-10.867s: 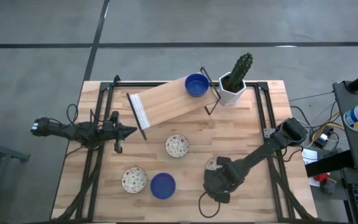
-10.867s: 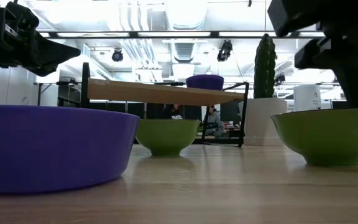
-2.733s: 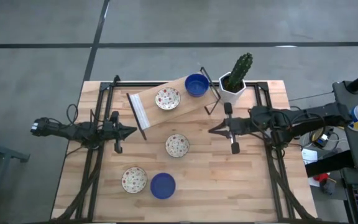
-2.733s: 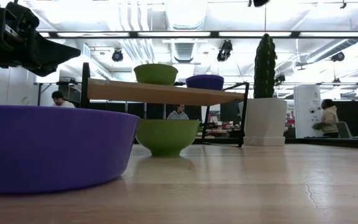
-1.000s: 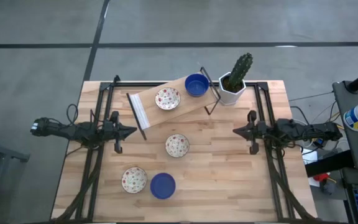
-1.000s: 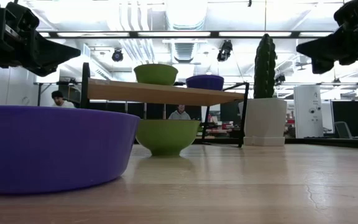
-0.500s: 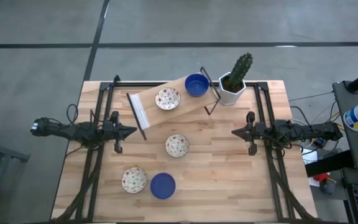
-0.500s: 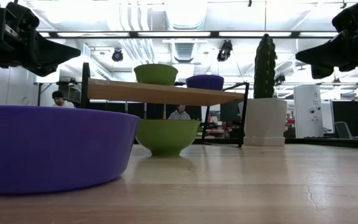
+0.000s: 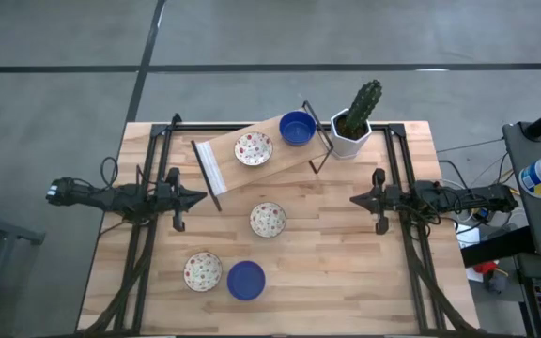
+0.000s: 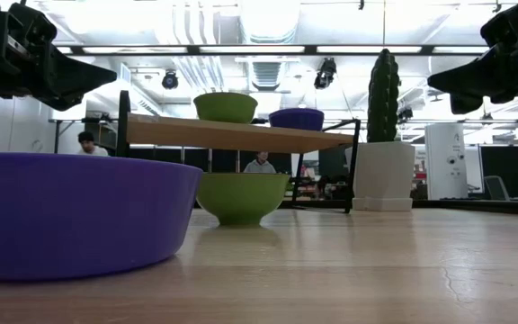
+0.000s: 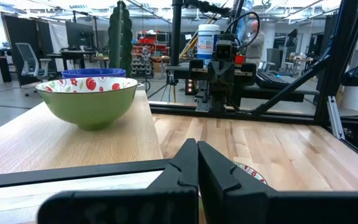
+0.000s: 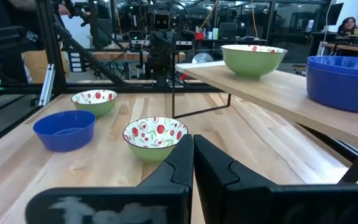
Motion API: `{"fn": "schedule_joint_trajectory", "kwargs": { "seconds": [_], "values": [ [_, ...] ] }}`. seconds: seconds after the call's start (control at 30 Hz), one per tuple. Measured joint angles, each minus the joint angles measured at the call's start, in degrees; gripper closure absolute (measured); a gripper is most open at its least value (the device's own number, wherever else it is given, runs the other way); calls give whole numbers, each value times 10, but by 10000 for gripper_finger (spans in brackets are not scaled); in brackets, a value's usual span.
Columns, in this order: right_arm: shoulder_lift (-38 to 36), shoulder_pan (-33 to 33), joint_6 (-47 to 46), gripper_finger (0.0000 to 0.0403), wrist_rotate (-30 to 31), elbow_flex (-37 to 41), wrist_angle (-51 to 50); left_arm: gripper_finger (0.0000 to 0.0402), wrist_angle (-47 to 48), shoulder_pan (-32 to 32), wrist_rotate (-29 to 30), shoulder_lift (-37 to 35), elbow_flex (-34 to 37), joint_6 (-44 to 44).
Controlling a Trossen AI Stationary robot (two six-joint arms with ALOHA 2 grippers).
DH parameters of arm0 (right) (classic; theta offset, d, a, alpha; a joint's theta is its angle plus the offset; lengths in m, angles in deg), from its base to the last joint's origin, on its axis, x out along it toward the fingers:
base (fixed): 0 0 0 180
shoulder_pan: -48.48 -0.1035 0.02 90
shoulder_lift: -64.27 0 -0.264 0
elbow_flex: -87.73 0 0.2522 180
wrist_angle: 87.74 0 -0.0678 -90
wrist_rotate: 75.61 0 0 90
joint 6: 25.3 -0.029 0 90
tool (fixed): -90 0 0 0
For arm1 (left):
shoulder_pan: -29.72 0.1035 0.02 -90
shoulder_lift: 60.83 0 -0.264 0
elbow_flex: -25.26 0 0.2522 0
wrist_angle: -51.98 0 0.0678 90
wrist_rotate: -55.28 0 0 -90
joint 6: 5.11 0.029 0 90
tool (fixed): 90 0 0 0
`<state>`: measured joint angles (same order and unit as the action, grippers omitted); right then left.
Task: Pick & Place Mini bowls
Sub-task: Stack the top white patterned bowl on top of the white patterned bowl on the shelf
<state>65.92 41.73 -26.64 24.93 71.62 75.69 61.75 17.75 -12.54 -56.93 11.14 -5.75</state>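
Two mini bowls sit on the raised wooden shelf (image 9: 228,161) at the table's far side: a speckled one (image 9: 253,148) and a blue one (image 9: 296,128). On the tabletop stand a speckled bowl (image 9: 268,219) at the middle, and another speckled bowl (image 9: 202,270) beside a blue bowl (image 9: 246,280) near the front. The speckled bowls are green outside (image 10: 241,196). My left gripper (image 9: 202,197) hovers shut at the table's left, pointing right. My right gripper (image 9: 353,199) hovers shut at the table's right, pointing left. Neither holds anything.
A white pot with a tall cactus (image 9: 353,127) stands at the far right beside the shelf's wire leg (image 9: 319,155). Black frame rails (image 9: 404,235) run along both table sides. Bare wood lies between the middle bowl and my right gripper.
My right gripper has risen and moved to the table's right side, closing. A speckled bowl has moved onto the raised shelf.
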Motion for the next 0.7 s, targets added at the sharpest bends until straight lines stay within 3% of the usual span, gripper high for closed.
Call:
{"fn": "schedule_joint_trajectory", "kwargs": {
  "seconds": [0.47,0.7],
  "values": [
    [0,0,0,394,0,0,0,402,-11,0,-3,0,0,-11],
    [0,0,-1,394,0,0,0,402,-91,-1,-31,1,0,-282]
  ]
}}
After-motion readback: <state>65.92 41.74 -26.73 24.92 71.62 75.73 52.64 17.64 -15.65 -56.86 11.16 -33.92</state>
